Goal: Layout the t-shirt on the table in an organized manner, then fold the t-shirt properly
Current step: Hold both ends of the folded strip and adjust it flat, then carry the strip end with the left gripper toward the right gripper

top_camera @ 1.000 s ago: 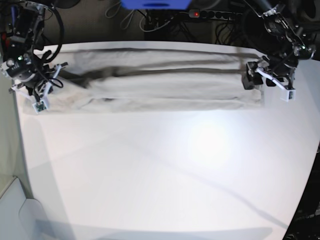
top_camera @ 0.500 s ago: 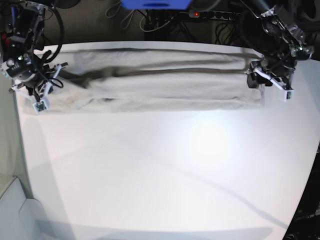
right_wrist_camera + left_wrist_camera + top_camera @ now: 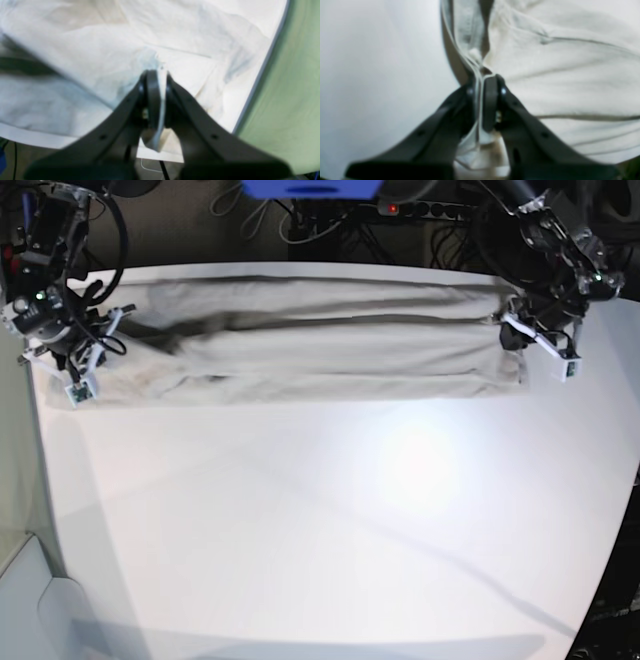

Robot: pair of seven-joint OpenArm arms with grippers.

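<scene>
Along the far edge of the table (image 3: 330, 530), the t-shirt (image 3: 320, 345) lies as 1 long, narrow band of folded cloth, its long axis running side to side across the base view, with lengthwise creases following the same line. Each end of the band reaches 1 of the 2 grippers. At the base view's right end, the left gripper (image 3: 483, 86) has its jaws pressed together on the cloth's edge: the left wrist view shows several thin layers of hem pinched between the dark fingers (image 3: 492, 100), the rest of the shirt spreading to the right of them and bare tabletop to their left. At the base view's left end, the right gripper (image 3: 156, 75) is likewise clamped tight on a fold of the shirt, a pale sliver of fabric showing between its fingers (image 3: 152, 100), with wrinkled cloth spread beyond and to both sides of them. Beyond the table's rim in that view, a green surface (image 3: 295, 100) fills the right side. Both wrist views are blurred, so finer detail of the seams cannot be told.
</scene>
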